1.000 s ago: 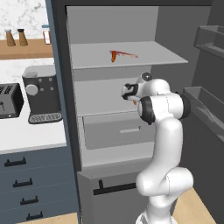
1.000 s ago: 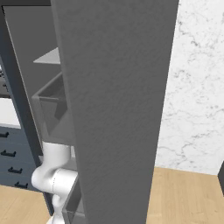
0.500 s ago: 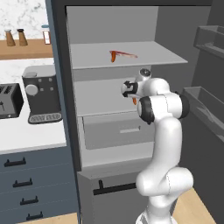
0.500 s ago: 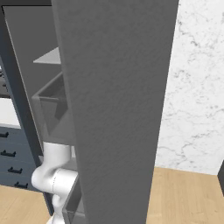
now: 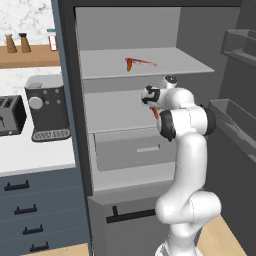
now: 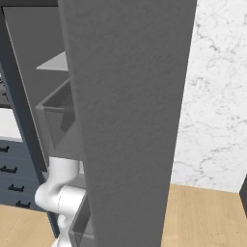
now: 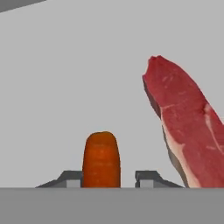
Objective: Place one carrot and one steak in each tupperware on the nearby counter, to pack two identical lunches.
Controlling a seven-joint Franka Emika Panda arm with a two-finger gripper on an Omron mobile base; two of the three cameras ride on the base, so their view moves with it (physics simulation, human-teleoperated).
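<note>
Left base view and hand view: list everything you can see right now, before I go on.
carrots: two, orange; one on the upper fridge shelf, one between the jaws
steaks: two, red; one beside the upper carrot, one beside the lower carrot
fridge shelves: grey, inside the open fridge
fridge drawer: one, grey, below the shelves
counter: one, white, left of the fridge
coffee machine: one, dark grey, on the counter
toaster: one, black, far left
shakers: two, brown, on the wooden wall shelf
arm: one, white
jaws: two dark tips on either side of the lower carrot; grip unclear
</note>
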